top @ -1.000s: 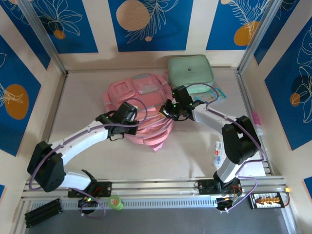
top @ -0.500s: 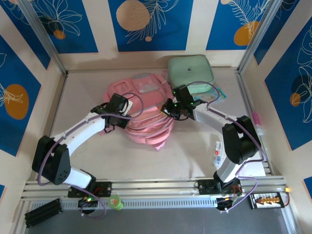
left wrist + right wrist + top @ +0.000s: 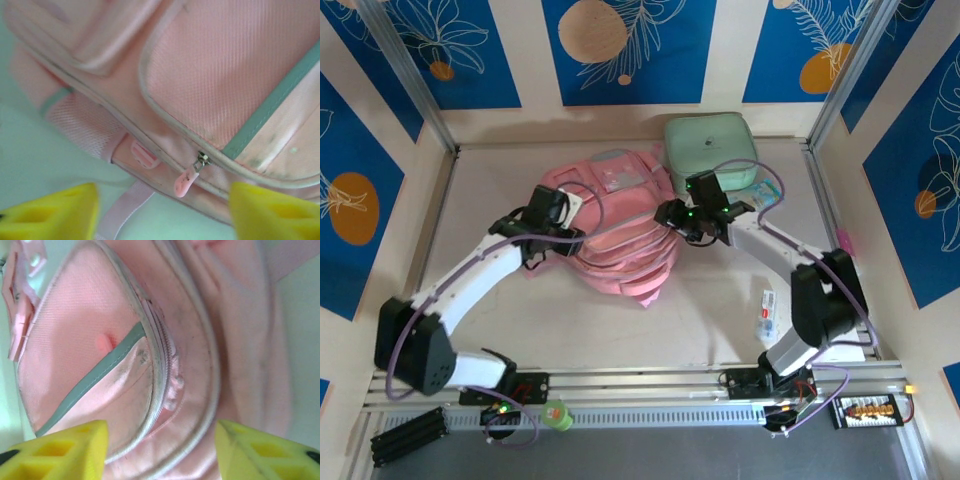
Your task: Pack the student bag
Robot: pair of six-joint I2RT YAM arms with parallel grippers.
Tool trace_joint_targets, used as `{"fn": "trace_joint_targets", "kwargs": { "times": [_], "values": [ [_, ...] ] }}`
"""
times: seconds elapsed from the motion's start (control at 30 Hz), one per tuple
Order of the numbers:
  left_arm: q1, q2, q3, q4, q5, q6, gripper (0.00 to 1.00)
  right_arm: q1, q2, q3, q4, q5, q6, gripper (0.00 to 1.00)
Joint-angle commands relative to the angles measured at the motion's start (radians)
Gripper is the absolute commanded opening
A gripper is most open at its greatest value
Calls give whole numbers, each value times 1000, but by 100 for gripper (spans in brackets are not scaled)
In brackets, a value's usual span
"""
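The student bag [image 3: 615, 245] is a large pink backpack lying flat in the middle of the table. My left gripper [image 3: 556, 212] hovers over its left side, open, with nothing between the yellow fingers [image 3: 50, 212]. Just ahead of that gripper [image 3: 162, 217] a pink zipper pull [image 3: 186, 181] hangs from a closed pocket zip on the bag [image 3: 220, 75]. My right gripper [image 3: 675, 215] sits over the bag's right edge, also open and empty. Between its fingertips [image 3: 60, 450] lies the bag's curved piped seam with a zip [image 3: 167, 365] running beside it.
A mint-green zip case [image 3: 710, 145] rests at the back, touching the bag's top right. A teal flat item [image 3: 768, 192] lies under the right arm. A small packet [image 3: 767, 312] sits near the right arm's base. Wall panels enclose the table.
Both grippers went from shut to open. The left gripper slid left and back across the bag. The right gripper shifted slightly right and back.
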Motion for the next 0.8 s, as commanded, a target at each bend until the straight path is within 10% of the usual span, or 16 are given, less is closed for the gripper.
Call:
{"fn": "trace_joint_targets", "kwargs": {
  "times": [0.0, 0.77],
  "values": [
    [26, -119, -29, 24, -101, -120, 91, -33, -116, -28, -137, 154, -106, 65],
    [133, -202, -65, 39, 33, -221, 100, -567, -384, -465, -457, 235, 41, 96]
  ]
}}
